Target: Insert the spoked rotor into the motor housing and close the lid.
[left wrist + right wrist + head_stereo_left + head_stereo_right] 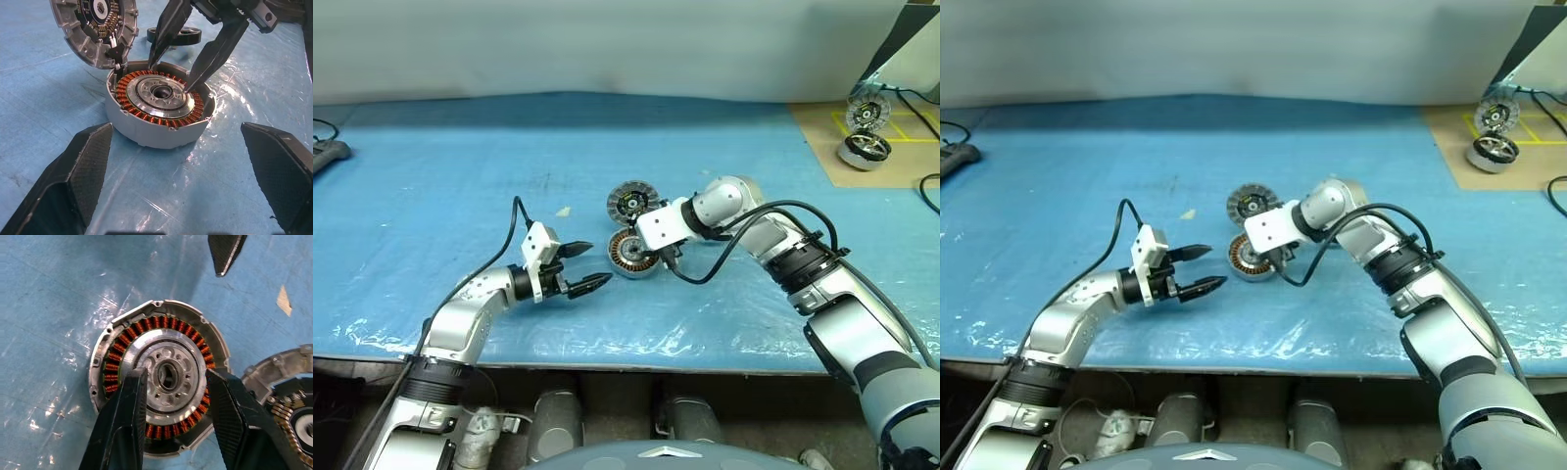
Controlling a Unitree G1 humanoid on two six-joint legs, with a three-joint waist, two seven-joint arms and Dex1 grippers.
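Note:
The motor housing [156,328] sits on the blue table, a copper winding ring around its silver hub. Its hinged lid [95,24] stands open on the far side, segmented inner face showing. My right gripper [176,374] points down over the housing, open, its fingertips either side of the hub with nothing between them. My left gripper [597,265] hangs open just left of the housing, pointing at it, and holds nothing. A dark round rim [188,35] lies flat on the table beyond the housing, half hidden by the right fingers. It may be the spoked rotor; no spokes show.
On a brown board at the back right, a second hinged motor [864,149] stands with its disc raised. A black device [328,152] lies at the far left edge. A small pale scrap [564,211] lies left of the lid. The table's front edge runs close below both arms.

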